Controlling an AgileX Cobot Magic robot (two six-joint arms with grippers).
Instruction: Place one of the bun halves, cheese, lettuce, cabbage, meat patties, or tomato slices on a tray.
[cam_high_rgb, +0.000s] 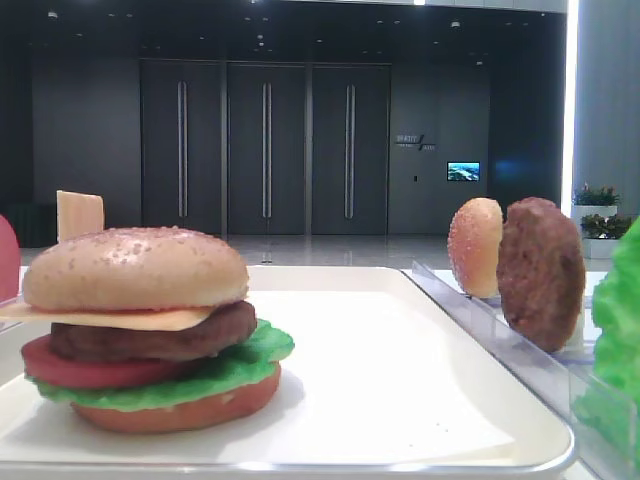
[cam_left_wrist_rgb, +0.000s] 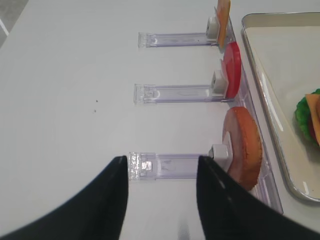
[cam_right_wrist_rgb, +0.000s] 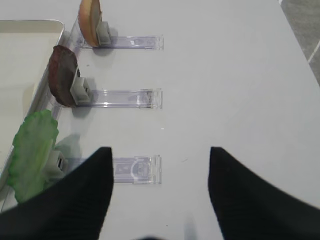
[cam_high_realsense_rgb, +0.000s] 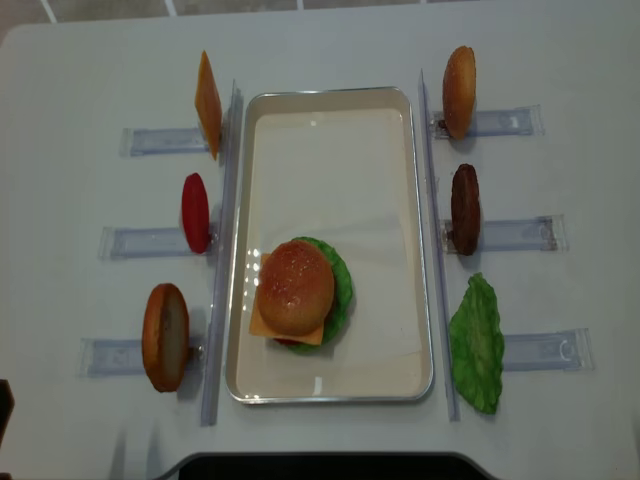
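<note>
Both claws, left claw (cam_left_wrist_rgb: 160, 200) and right claw (cam_right_wrist_rgb: 160, 195), stand released and empty over the table (cam_high_realsense_rgb: 330, 40). With the bun top (cam_high_realsense_rgb: 296, 287) crowning the stack on the tray (cam_high_realsense_rgb: 330, 100), withdrawing clear seems wisest.

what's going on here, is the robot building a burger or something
Pretty much. A stacked burger sits on the white tray: the speckled bun top over cheese, a patty, tomato and lettuce. Spare pieces stand in clear holders on both sides of the tray. Neither arm is handling anything: the left gripper and right gripper both hang open over the table, holding nothing.
</note>
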